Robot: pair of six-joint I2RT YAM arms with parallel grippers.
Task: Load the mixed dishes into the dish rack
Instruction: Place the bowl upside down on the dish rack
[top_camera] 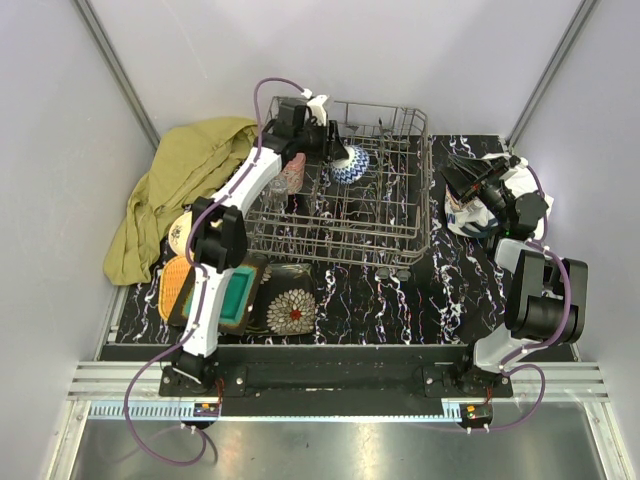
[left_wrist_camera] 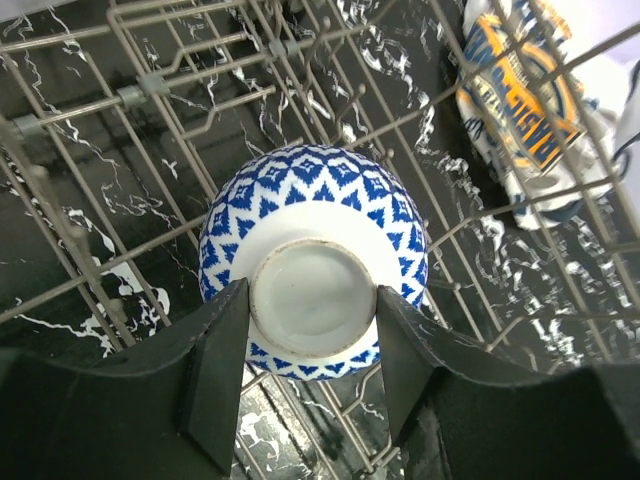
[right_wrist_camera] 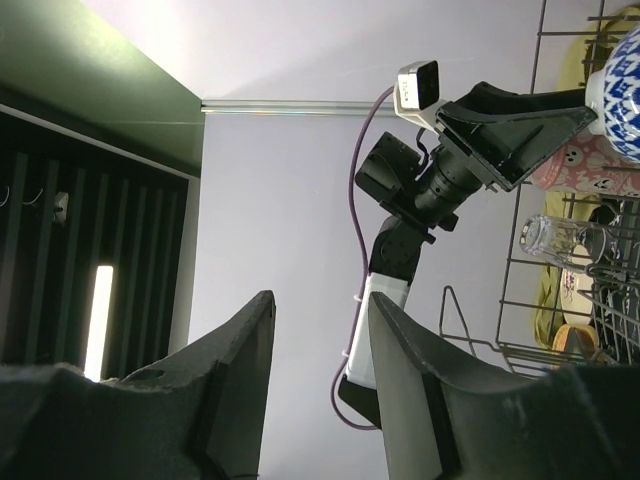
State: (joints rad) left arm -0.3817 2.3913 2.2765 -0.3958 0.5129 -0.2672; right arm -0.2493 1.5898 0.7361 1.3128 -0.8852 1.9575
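Observation:
My left gripper (top_camera: 338,150) is over the far middle of the grey wire dish rack (top_camera: 400,252). It is shut on the foot ring of an upside-down blue-and-white patterned bowl (left_wrist_camera: 310,200), which shows among the tines in the top view (top_camera: 352,166). In the left wrist view the gripper (left_wrist_camera: 310,292) has a finger on each side of the foot. A pink cup (top_camera: 293,172) and a clear glass (top_camera: 278,188) stand at the rack's left end. My right gripper (top_camera: 455,180) is open and empty, held right of the rack; in its own view (right_wrist_camera: 320,300) it points sideways at the left arm.
A teal square plate (top_camera: 237,290), an orange woven-look plate (top_camera: 172,285), a dark floral plate (top_camera: 290,310) and a cream round plate (top_camera: 180,232) lie left and in front of the rack. An olive-yellow cloth (top_camera: 180,180) lies at the far left. A white printed cloth (top_camera: 520,185) lies at the right.

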